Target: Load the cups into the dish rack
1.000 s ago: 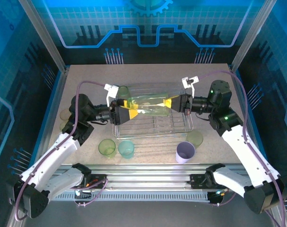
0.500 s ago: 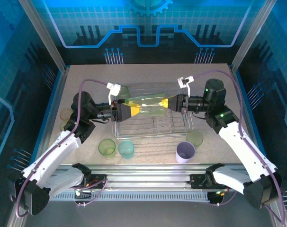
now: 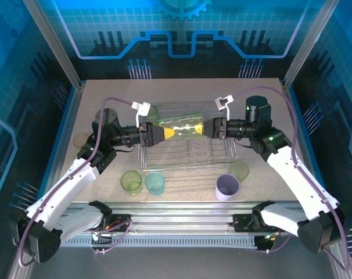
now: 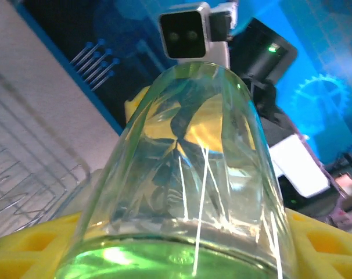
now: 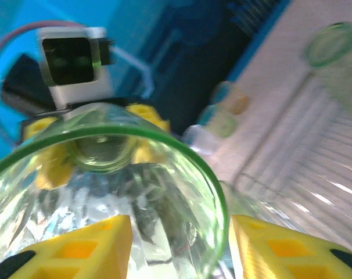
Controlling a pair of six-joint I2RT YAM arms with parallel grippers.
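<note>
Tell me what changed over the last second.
The left gripper closed on the base of the yellow-green cup held above the dish rack; the right gripper opened, loosing its rim. The teal cup and lavender cup stayed put.

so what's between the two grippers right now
A clear greenish cup on its side, reaching from the left gripper to the right gripper, above the rack. The top view shows it.

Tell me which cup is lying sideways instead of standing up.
The clear green-tinted cup held in the air over the dish rack, gripped at its base by the left hand. The teal cup and the lavender cup nearby stand upright.
</note>
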